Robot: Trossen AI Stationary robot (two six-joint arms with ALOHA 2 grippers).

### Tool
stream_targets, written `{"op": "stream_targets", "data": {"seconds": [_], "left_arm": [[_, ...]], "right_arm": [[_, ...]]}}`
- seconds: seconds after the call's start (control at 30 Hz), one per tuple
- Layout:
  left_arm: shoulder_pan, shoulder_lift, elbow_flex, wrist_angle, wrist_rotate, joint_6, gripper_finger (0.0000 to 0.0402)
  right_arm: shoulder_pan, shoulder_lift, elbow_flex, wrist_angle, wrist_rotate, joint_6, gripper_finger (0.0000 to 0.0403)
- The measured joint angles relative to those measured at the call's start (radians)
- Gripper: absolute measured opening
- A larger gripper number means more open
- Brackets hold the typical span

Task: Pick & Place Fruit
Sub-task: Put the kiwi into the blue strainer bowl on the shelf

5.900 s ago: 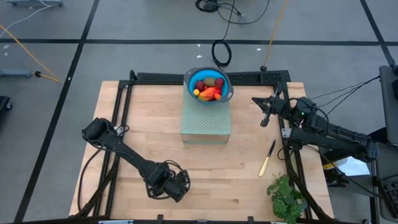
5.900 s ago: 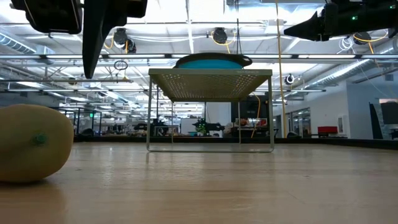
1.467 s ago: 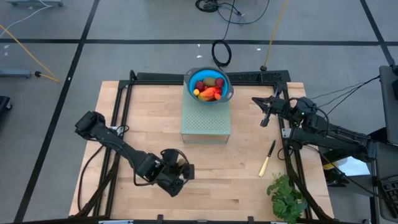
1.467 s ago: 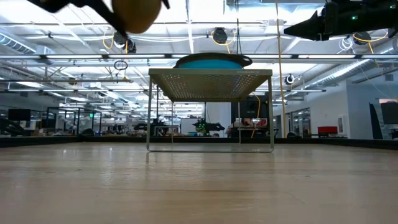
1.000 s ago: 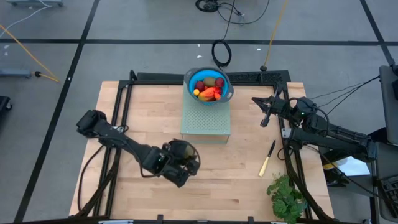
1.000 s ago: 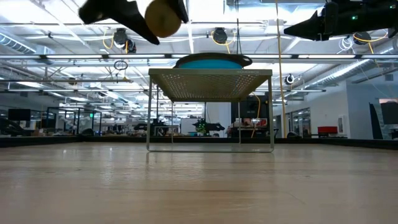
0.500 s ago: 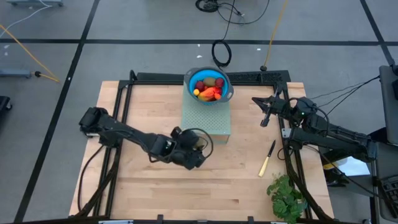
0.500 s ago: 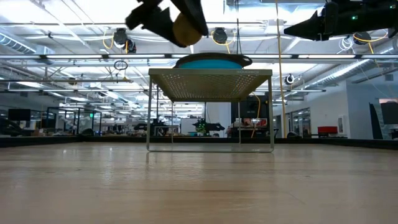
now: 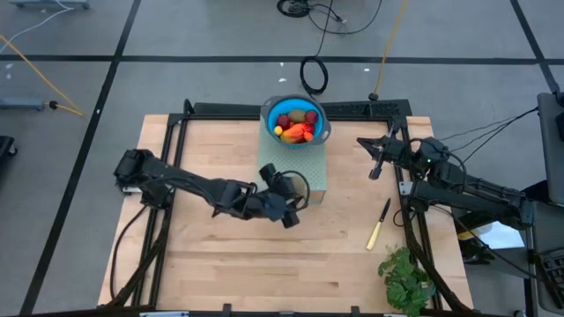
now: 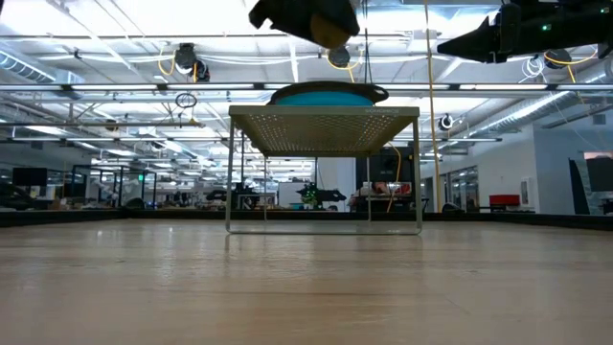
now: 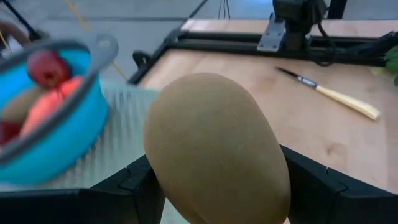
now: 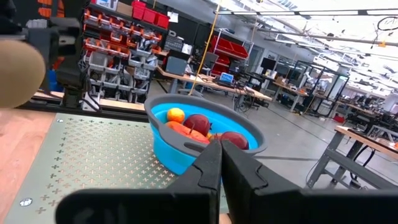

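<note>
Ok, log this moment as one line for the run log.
left gripper: shut on brown oval fruit, raised beside perforated stand | right gripper: shut, empty, waiting at right | blue bowl: on stand, holding fruit

No readable text, label, brand, number or sign anywhere I look. Storage bins and shelving in the room behind my table carry nothing legible. The fruit I hold, the blue bowl and the knife are all unmarked; the perforated stand has lettering on its front edge, too small to read.

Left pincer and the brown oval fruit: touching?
Touching. The left wrist view shows the left pincer with both fingers pressed against the sides of the brown oval fruit.
</note>
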Motion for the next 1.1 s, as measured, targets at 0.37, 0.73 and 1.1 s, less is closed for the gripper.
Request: {"op": "stream_targets", "data": {"seconds": [0.37,0.73,1.1], "left_arm": [[0.031,0.0,0.0,0.231,-0.009,0.315,0.025],[0.031,0.0,0.0,0.277,-0.049,0.367,0.025],[0.034,0.0,0.0,0.305,-0.144,0.252,0.025]], "right_arm": [[0.0,0.0,0.0,-0.004,0.0,0.0,0.0004],[0.0,0.0,0.0,-0.004,0.0,0.0,0.0004],[0.0,0.0,0.0,-0.004,0.0,0.0,0.0004]]}}
